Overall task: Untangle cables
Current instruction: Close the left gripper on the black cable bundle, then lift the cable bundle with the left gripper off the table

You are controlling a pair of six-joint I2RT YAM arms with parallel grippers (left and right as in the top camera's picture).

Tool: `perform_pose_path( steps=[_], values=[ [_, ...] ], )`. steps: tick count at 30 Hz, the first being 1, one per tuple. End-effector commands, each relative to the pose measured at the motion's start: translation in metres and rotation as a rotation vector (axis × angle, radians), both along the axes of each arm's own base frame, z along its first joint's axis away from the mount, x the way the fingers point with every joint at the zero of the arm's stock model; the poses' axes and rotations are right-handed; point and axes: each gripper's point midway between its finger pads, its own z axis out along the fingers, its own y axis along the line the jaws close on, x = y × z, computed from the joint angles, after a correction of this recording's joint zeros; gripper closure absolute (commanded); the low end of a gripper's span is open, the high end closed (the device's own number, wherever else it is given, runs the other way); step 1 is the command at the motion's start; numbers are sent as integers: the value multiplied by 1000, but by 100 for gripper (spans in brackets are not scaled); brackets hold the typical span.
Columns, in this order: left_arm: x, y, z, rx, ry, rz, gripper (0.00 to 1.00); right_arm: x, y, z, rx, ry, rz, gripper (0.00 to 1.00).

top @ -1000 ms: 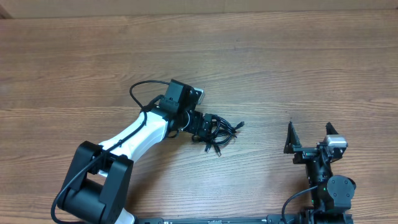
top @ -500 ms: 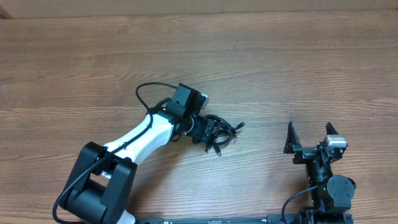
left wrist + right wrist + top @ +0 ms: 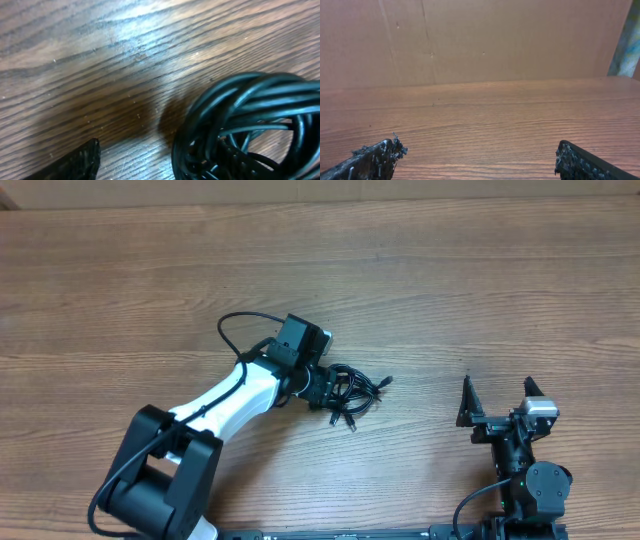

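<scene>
The cables (image 3: 350, 392) lie bunched in the middle of the counter (image 3: 450, 280). The left arm (image 3: 235, 395) reaches in from the near left and blocks that side. Bare wood separates the bunch from the right gripper (image 3: 497, 385) and extends to a cardboard wall (image 3: 470, 40).

The table (image 3: 450, 290) is of brown wood with clear grain, and soft light shines on it. Behind it stands a plain brown wall (image 3: 480, 40).
</scene>
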Motion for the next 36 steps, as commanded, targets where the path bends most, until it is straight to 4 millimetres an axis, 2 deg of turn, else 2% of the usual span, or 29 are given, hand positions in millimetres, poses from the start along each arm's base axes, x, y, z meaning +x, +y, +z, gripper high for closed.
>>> perform_pose_path(
  steps=[1,7,10,12,16,19,26,36],
  values=[
    [-1,-7,-8,-13,33,-10,28,0,-1,-1,-9,-6,-5,0],
    [-5,-9,-14,-21,59,-18,66,0,-1,-1,-9,-6,-5,0],
    [-4,-8,-14,-20,61,-13,89,0,-1,-1,-9,-6,-5,0],
    [-4,-7,-14,-21,63,-5,96,0,-1,-1,-9,-6,-5,0],
    [-4,-7,-14,-34,81,42,96,0,-1,-1,-9,-6,-5,0],
    [-9,-18,-10,-97,117,37,96,0,-1,-1,-9,-6,-5,0],
    [-25,-45,18,-355,254,1,96,0,-1,-1,-9,-6,-5,0],
    [-15,-32,62,-683,481,177,96,0,-1,-1,-9,-6,-5,0]
  ],
)
